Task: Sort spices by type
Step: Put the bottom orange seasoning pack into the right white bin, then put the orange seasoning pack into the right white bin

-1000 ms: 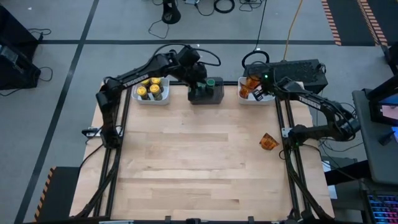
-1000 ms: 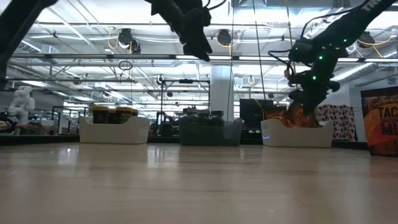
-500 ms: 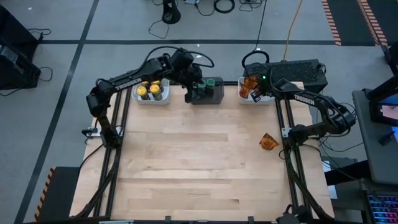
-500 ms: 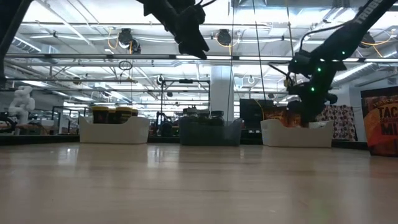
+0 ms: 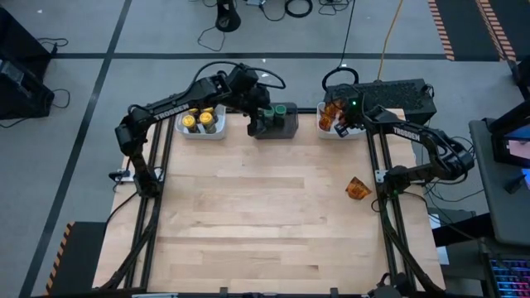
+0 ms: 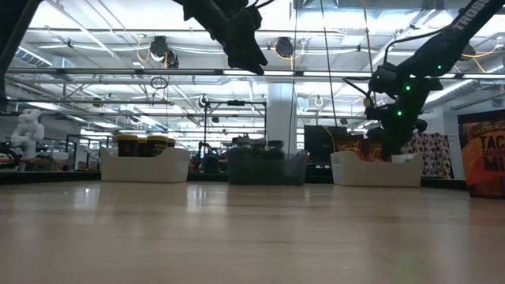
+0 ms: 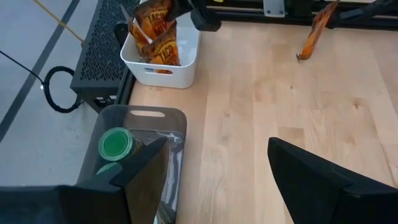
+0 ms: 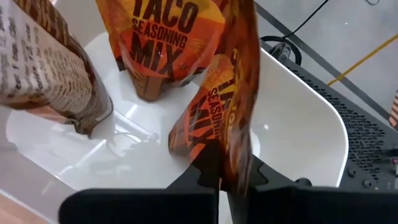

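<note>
Your table (image 5: 265, 215), items placed relative to the dark grey bin (image 5: 277, 124) at its far edge:

- White bin of yellow-lidded jars (image 5: 201, 121): just left of the grey bin.
- White bin of packets (image 5: 331, 126): just right of it.
- Left gripper (image 5: 258, 122): over the grey bin's left end, fingers spread wide, empty.
- Right gripper (image 5: 341, 122): over the packet bin, pinched shut on a taco seasoning packet (image 8: 233, 93).
- Green-lidded jars (image 7: 115, 142): inside the grey bin.
- Loose packet (image 5: 358, 188): well right and nearer you.
</note>
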